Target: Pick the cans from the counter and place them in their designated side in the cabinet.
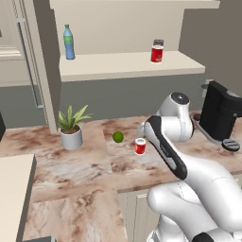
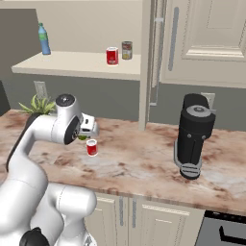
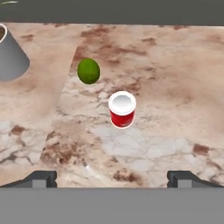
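One red can (image 3: 122, 109) with a white top stands upright on the marbled counter (image 3: 175, 87), also seen as the can (image 1: 140, 146) and the can (image 2: 92, 147). My gripper (image 3: 112, 178) hovers above and short of it, open, with nothing between its fingertips (image 3: 41, 179). The hand (image 2: 89, 126) hangs off the bent arm just above the can. A second red can (image 1: 157, 53) stands on the cabinet's cream shelf board (image 1: 118, 64), right of middle, and appears as the can (image 2: 112, 55) too.
A tan-labelled can (image 2: 127, 50) stands close by the shelf's red can. A blue bottle (image 1: 69, 42) is at the shelf's left. On the counter are a lime (image 3: 88, 71), a potted plant (image 1: 71, 127) and a black coffee machine (image 2: 193, 134) to the right.
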